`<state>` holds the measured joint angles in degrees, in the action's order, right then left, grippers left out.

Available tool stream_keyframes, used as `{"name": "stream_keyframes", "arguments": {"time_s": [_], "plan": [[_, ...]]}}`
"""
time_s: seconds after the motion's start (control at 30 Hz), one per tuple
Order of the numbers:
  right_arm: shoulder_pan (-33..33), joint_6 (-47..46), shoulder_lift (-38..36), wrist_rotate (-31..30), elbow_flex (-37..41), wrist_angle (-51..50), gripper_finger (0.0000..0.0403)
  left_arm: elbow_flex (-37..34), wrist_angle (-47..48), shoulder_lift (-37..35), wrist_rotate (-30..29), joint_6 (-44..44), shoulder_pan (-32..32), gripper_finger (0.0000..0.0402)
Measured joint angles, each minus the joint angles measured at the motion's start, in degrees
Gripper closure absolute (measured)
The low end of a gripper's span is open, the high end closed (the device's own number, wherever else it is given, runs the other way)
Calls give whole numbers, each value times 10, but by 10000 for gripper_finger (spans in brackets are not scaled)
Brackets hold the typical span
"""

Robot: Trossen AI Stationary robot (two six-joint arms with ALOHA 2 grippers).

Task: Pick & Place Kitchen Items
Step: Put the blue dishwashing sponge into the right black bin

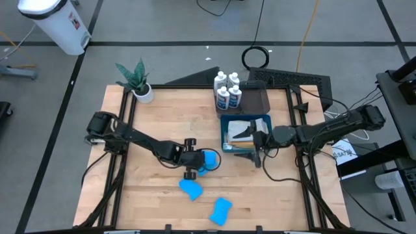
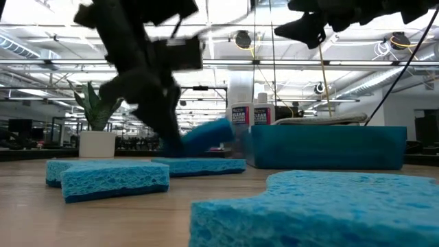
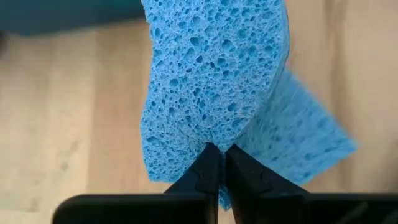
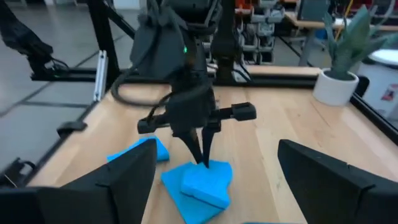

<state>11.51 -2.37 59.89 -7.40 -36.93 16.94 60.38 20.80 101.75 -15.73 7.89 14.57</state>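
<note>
My left gripper (image 1: 197,160) is shut on a bright blue sponge (image 1: 210,158) at the table's middle, just over a second blue sponge (image 4: 180,194) that lies flat. Two more blue sponges (image 1: 190,188) (image 1: 221,210) lie flat nearer the front edge. My right gripper (image 1: 253,156) hangs open and empty at the near side of the blue bin (image 1: 246,118), which has folded cloths (image 1: 238,130) in it. Several white bottles with blue labels (image 1: 227,91) stand upright behind the bin. My left gripper pinches the sponge's edge (image 3: 211,138) between its two fingers, and the soft edge is dented in at the fingertips. The fingers point down at it from above (image 4: 200,149). In the low view the sponge (image 2: 206,135) is tilted, its free end higher, above the flat sponge (image 2: 199,167).
A potted plant (image 1: 138,83) stands at the far left corner. A dark tray (image 1: 255,101) lies behind the bin, beside the bottles. Bare wood lies at the table's left and near right.
</note>
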Motion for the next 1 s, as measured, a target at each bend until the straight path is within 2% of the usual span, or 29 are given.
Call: {"name": "stream_keyframes", "arguments": {"time_s": [0.2, 0.3, 0.47, 0.63, 0.83, 1.0], "plan": [[27, 3, 43, 0, 0, 47, 90, 0, -16, -59, -13, -1, 24, 395], [39, 17, 77, 0, 0, 67, 90, 2, -43, -80, 10, -13, 36, 392], [66, 110, 156, -20, 0, 151, 90, 2, -80, -85, 66, -16, 48, 394], [84, 166, 230, -32, -1, 249, 90, 2, -81, -84, 67, -11, 51, 397], [84, 170, 290, -31, -40, 239, 107, 2, -87, -84, 66, -13, 47, 392], [84, 212, 332, -32, -78, 221, 135, 2, -88, -84, 66, -11, 46, 394]]}}
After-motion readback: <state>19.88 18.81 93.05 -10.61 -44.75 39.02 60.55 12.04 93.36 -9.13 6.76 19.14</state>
